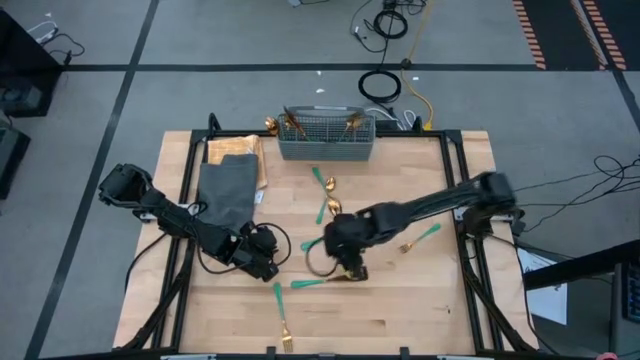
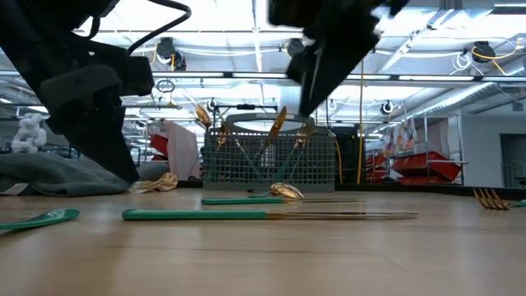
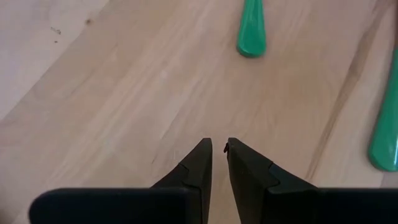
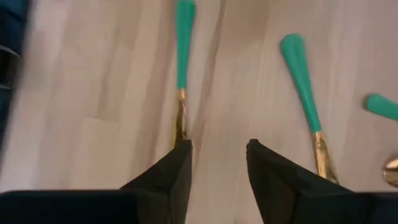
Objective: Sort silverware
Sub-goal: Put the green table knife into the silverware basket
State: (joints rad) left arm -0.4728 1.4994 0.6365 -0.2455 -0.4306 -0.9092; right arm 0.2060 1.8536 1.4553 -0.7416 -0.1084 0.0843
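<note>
Silverware with teal handles and gold heads lies scattered flat on the wooden table. A knife lies near the middle and a fork by the near edge. Two pieces lie below the basket and another fork lies at the right. My right gripper is open and hovers above the knife's gold blade, raised off the table in the low view. My left gripper is nearly shut, low over bare wood left of the knife. Two teal handle ends lie beyond it.
A grey mesh basket at the far edge holds several pieces standing upright. A dark grey cloth lies at the far left over a tan sheet. Black rails run along the table's left and right sides. Bare wood shows near the front right.
</note>
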